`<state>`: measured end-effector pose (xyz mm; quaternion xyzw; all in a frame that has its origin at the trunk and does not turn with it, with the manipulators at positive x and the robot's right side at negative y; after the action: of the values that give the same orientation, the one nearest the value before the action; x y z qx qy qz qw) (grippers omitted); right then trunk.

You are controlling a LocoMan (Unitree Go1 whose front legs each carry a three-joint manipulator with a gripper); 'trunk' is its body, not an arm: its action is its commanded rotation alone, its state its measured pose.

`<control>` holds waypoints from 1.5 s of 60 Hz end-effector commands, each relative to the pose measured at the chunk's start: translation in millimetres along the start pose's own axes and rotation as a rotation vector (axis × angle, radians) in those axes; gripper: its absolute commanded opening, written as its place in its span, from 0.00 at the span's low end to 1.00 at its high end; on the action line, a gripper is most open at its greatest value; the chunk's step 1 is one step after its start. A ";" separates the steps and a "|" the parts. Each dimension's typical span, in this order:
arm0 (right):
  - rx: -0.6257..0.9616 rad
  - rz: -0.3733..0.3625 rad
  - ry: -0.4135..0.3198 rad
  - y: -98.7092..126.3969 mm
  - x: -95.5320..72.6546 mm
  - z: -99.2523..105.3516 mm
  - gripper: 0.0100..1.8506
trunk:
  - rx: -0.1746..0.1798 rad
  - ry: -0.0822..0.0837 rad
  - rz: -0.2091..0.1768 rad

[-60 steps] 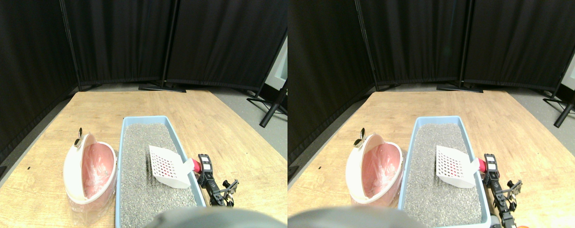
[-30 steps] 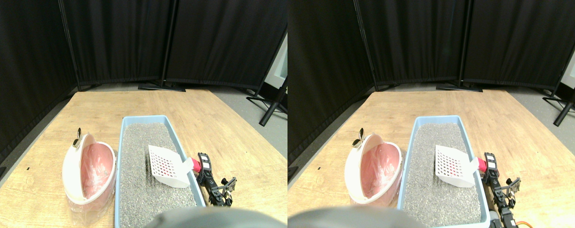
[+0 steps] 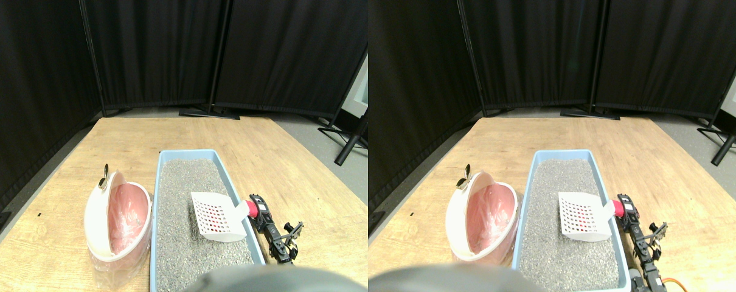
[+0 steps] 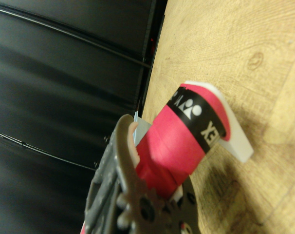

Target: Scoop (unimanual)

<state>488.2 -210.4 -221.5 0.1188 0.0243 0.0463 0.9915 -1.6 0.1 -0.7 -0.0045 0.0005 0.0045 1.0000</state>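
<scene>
Change since earlier frame: scoop [image 3: 216, 216] head slightly flattened over litter. Right gripper [image 3: 257, 208]: clamped on scoop's red-wrapped handle [image 4: 174, 141], beside litter tray [image 3: 158, 201] rim. Step: positioning. Next: dip, drag, then carry to pink bin [image 3: 117, 226] beside tray.

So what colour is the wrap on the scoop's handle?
Red, with a black band carrying white lettering. The handle wrap shows best in the wrist view.

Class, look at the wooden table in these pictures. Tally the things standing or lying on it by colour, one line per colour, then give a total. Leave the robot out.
Blue: 1, the litter tray, filled with grey litter
White: 1, the slotted scoop, with a red wrapped handle
Pink and white: 1, the lined bin
Total: 3
</scene>
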 end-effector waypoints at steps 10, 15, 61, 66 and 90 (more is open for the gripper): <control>-0.101 -0.017 0.017 -4.5 -1.1 7.8 0.02 | -0.003 0.015 0.013; -0.106 -0.005 0.012 -5.3 -4.7 11.9 0.02 | -0.004 0.016 0.016; -0.286 0.185 -0.188 18.0 -12.6 74.8 0.02 | -0.028 0.008 0.032; -0.333 0.204 -0.218 16.6 -9.8 81.1 0.02 | -0.031 0.005 0.034; -0.411 0.206 -0.206 15.2 -3.8 105.8 0.02 | -0.052 0.000 0.049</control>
<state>490.9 -222.8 -127.8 -0.0770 -0.0788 0.1432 0.9835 -0.9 0.1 1.0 -0.0277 -0.0037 0.0202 0.9994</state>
